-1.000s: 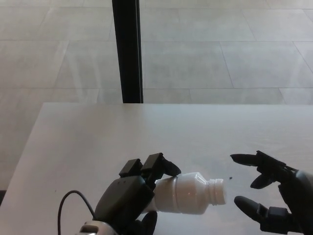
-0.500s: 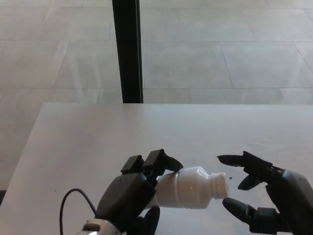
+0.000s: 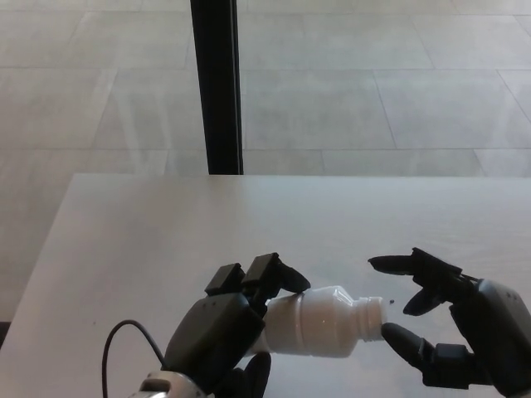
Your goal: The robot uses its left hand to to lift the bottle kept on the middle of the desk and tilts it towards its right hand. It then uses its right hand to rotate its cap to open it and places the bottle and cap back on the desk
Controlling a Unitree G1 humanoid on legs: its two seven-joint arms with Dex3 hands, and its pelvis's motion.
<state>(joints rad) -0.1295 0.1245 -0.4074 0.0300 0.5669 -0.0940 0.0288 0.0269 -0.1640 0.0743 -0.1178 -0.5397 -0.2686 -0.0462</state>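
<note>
A white plastic bottle (image 3: 319, 323) lies nearly level above the desk (image 3: 166, 232), its threaded neck (image 3: 373, 317) pointing right. My left hand (image 3: 220, 332) is shut on the bottle's base end, fingers wrapped over the top. My right hand (image 3: 456, 323) is just right of the neck, open, with two fingers above and the thumb below, the thumb tip almost touching the bottle's mouth. I cannot tell whether a cap sits on the neck; no separate cap shows.
A black vertical post (image 3: 216, 83) rises behind the desk's far edge over a tiled floor. A thin black cable (image 3: 116, 348) loops beside my left wrist. A tiny dark speck (image 3: 390, 300) lies on the desk near the bottle's mouth.
My right hand has moved left toward the bottle's neck, its thumb now close to the mouth. The left hand holds the bottle steady.
</note>
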